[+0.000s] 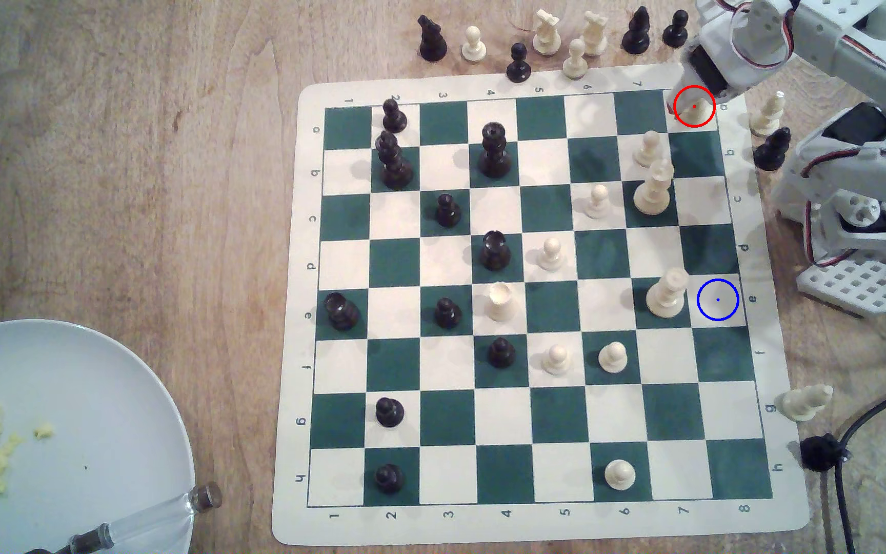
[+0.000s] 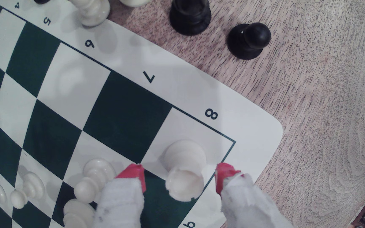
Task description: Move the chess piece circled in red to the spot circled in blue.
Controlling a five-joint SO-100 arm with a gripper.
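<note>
Now the gripper [image 2: 179, 175] stands spread, one red-tipped finger [image 2: 133, 174] on each side of the chess piece circled in red [image 2: 185, 166], which sits between them on its corner square. Best to sink lower and centre before closing, then carry it clear of the tall cream piece [image 1: 667, 295] beside the spot circled in blue [image 1: 718, 300], well away down the board edge

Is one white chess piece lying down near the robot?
No, the cream piece stands upright off the board, on the exterior view's right near row g. The other pieces stand upright.

Exterior view looks straight down on the chessboard [image 1: 531, 298] — wrist view hangs close over its corner.
</note>
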